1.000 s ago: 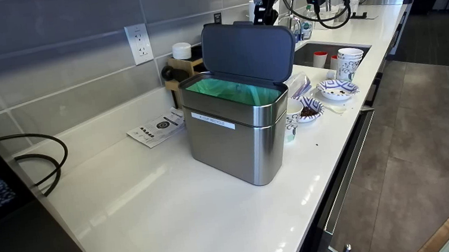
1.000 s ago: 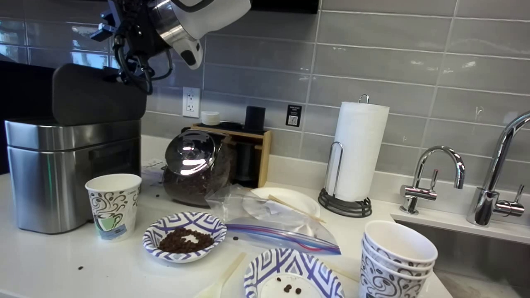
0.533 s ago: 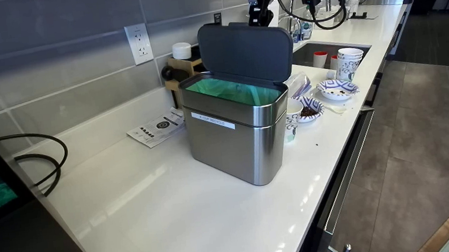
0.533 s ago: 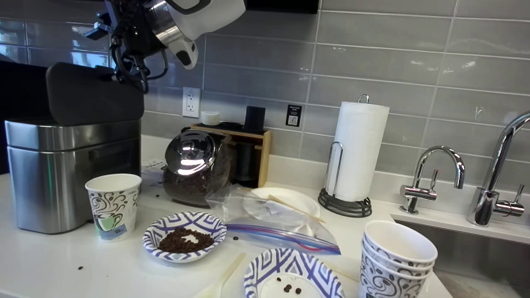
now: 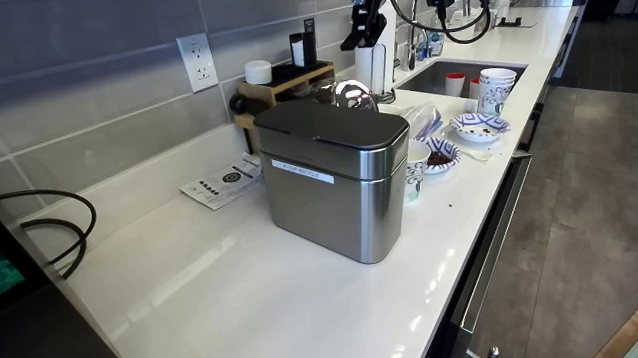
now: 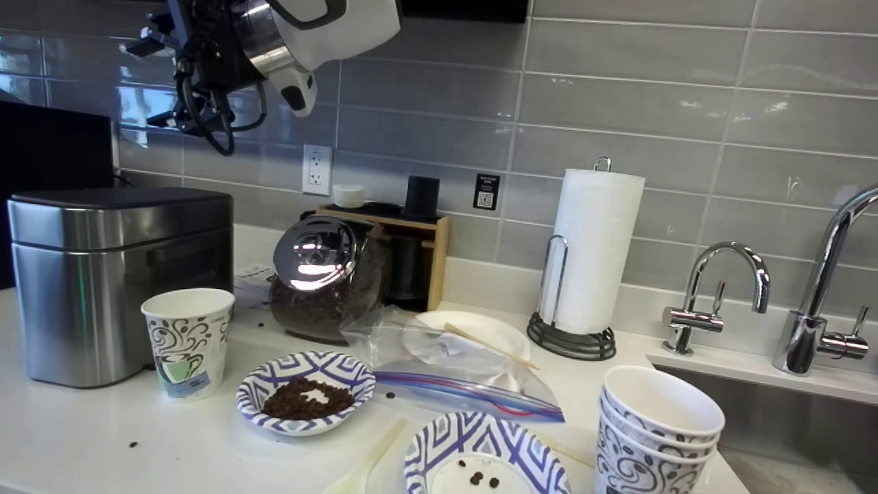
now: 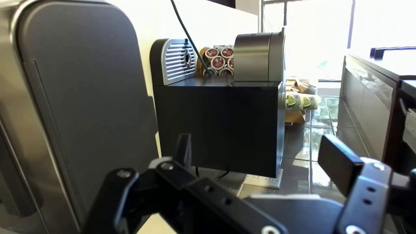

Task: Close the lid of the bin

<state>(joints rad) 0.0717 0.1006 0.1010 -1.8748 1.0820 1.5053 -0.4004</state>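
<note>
The stainless-steel bin (image 5: 328, 213) stands on the white counter and also shows in an exterior view (image 6: 75, 309). Its dark grey lid (image 5: 337, 124) lies flat across the top, level with the rim, and hides the green liner. The lid also shows edge-on in an exterior view (image 6: 123, 197) and at the left of the wrist view (image 7: 87, 97), with the bin's steel side (image 7: 11, 97) beside it. My gripper (image 5: 345, 9) is open and empty above the bin, apart from the lid. It also hangs above the bin in an exterior view (image 6: 154, 84), and both spread fingers show in the wrist view (image 7: 260, 156).
A paper cup (image 6: 188, 343) stands close beside the bin. Patterned bowls (image 6: 305, 394), a plastic bag (image 6: 466, 377), a coffee jar (image 6: 322, 281) and a paper towel roll (image 6: 593, 254) stand further along. A black machine (image 5: 14, 329) is on the bin's far side. A tiled wall (image 5: 105, 59) runs behind.
The lid has dropped from upright to flat on the bin, covering the green liner. My gripper has shifted slightly toward the bin side, and its fingers are still spread wide apart.
</note>
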